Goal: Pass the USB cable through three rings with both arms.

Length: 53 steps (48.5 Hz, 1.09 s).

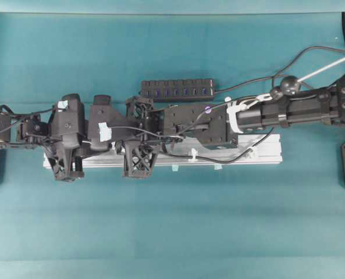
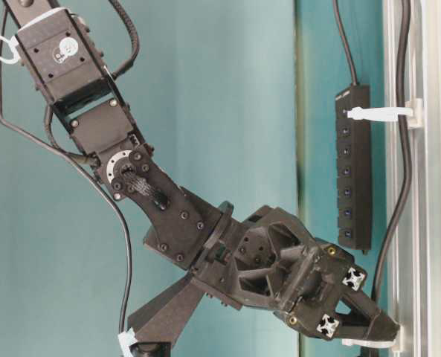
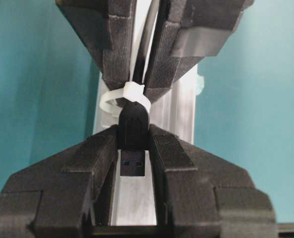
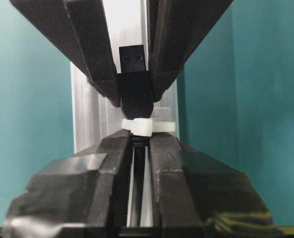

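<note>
- The USB cable [image 3: 133,124] has its plug poking through one of the three rings [image 3: 132,93], over the silver rail [image 3: 184,114]. The metal tip faces the left wrist camera, and the cord runs away behind the loop.
- The left claw [image 3: 134,136] sits on the near side of that ring. Its fingers [image 3: 161,148] press against both sides of the plug's black housing, so we read it as clamped on the plug.
- The right claw [image 3: 137,84] is on the far side of the ring, pinched together on the thin cord just behind the loop.
- In the overhead view two more rings [image 1: 194,156] stand further along the rail. The cord [image 1: 219,158] runs past them, but we cannot tell from here whether it is threaded through them.
- We judge the step in hand to be the handover: the left takes the plug so the right can let go.
- To do it well, we should make sure the left hold is firm on the housing, not on the slippery metal tip, before the right claw opens.
- We should then draw the plug straight along the rail, in line with the loop, so the cord slides and the flimsy ring is not bent sideways.
- A slow pull is wise, since the slack cord on the surface [image 1: 160,221] lies near the hub strip [image 1: 177,88] and could snag.
</note>
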Available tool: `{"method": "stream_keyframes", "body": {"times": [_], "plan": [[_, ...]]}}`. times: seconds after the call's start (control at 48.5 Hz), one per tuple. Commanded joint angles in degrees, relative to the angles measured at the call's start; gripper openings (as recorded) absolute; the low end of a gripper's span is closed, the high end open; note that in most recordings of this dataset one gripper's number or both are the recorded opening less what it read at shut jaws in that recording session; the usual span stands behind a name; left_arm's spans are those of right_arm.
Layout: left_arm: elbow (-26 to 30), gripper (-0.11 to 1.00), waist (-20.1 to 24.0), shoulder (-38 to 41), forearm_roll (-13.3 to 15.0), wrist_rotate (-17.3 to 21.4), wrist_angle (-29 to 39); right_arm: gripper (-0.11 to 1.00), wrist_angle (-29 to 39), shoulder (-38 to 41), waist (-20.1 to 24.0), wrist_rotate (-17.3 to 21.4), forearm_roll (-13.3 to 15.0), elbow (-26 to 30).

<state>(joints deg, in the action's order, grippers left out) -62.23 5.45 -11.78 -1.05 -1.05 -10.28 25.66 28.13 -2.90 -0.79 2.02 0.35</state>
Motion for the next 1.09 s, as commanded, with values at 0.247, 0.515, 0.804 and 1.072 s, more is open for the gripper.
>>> {"method": "stream_keyframes", "body": {"times": [0.247, 0.515, 0.804, 1.072], "plan": [[0.4, 0.22, -0.3, -1.8, -0.1, -0.2, 0.2, 0.02, -1.0, -2.0, 0.4, -0.1, -0.2, 0.0], [0.4, 0.22, -0.3, -3.1, -0.1, -0.2, 1.8, 0.69, -1.2, -4.9, 0.6, -0.1, -0.2, -3.8], [0.3, 0.22, -0.3, -6.0, -0.2, -0.1, 7.7, 0.8, -1.4, -6.9, 0.5, 0.4, -0.2, -6.4], [-1.2, 0.22, -0.3, -11.4, -0.2, -0.2, 12.1, 0.8, -1.5, -7.5, 0.4, 0.5, -0.2, -6.6]]}}
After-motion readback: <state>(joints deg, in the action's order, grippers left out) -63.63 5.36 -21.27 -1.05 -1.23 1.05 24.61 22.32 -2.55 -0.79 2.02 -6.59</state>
